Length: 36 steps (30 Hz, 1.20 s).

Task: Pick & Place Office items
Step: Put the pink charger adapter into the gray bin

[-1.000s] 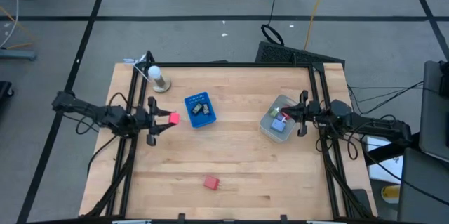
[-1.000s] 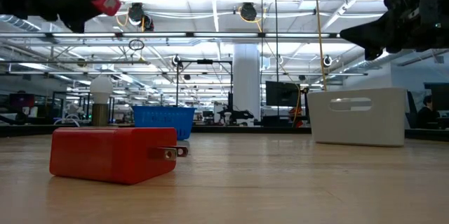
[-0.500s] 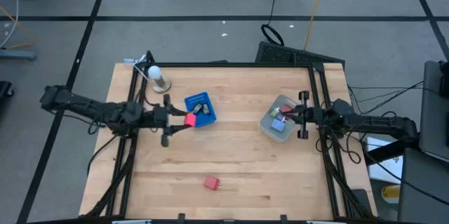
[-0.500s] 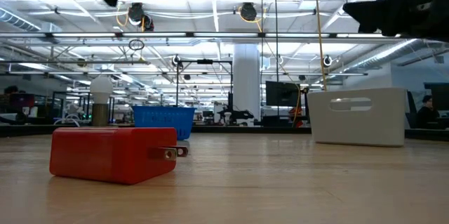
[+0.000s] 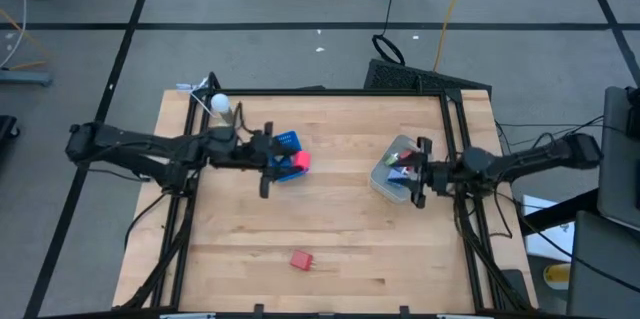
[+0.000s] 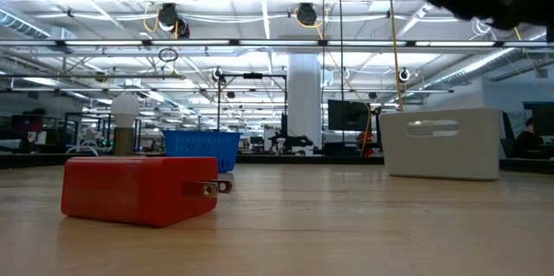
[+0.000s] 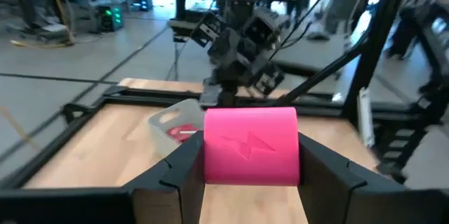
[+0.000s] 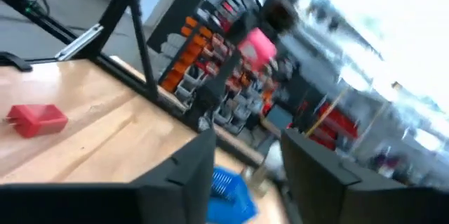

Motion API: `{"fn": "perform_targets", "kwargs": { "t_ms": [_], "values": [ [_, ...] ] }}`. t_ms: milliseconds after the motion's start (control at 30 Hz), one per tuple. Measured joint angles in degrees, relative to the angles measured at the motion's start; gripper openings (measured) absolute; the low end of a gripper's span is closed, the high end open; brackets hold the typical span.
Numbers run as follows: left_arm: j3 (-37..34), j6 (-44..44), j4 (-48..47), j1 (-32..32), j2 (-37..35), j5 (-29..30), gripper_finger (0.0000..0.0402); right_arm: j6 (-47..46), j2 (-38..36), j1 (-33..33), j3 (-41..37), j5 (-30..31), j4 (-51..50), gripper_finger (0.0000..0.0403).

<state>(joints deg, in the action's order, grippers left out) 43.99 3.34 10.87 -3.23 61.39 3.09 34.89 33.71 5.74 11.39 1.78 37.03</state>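
My left gripper is shut on a pink-red block and hovers over the blue square tray, high above the table. In the left wrist view the block bears a lightning mark. A second red block with plug prongs lies flat on the table near the near edge, large in the low view. My right gripper is open and empty, raised above the grey bin, where small coloured pieces lie. Dark bits lie in the tray. My left gripper pinches the pink-red block between its two fingers, one on each opposite side face. The fingers come level from the table's left. The block is lifted clear, above the blue tray, with its marked face toward the wrist camera.
A light bulb on a base stands near the far left corner. A black frame runs along the table's sides and far edge. Bare wood lies between the tray, the bin and the red plug block.
My left gripper has carried the pink-red block toward the table's right and upward, from left of the blue tray to above it, staying shut on it. My right gripper has shifted slightly toward the table's left, over the bin, and risen.
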Motion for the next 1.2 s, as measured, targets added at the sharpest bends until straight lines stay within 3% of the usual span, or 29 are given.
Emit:
{"fn": "perform_targets", "kwargs": {
  "t_ms": [200, 500, 700, 1000, 1200],
  "values": [
    [3.7, 4.9, 3.3, 2.7, 6.9, -5.6, 0.0185, 11.6, 9.9, 8.1, 6.3, 5.8, 3.5, 0.023],
    [5.2, 8.6, 12.4, 3.3, 13.6, -6.1, 0.0183, 27.1, 27.4, 16.9, 18.0, 25.1, 7.2, 0.0324],
    [5.3, 10.7, 16.0, 3.3, 14.3, -6.1, 0.0182, 32.9, 34.2, 17.3, 20.6, 25.5, 20.2, 0.0345],
    [5.2, 12.1, 16.3, 2.5, 14.4, -6.1, 0.0183, 33.3, 43.3, 14.6, 25.8, 25.2, 22.2, 0.0346],
    [5.2, 11.1, 16.7, 1.1, 14.4, -6.1, 0.0179, 32.8, 46.7, 12.5, 26.6, 23.4, 31.8, 0.0346]
  ]
}}
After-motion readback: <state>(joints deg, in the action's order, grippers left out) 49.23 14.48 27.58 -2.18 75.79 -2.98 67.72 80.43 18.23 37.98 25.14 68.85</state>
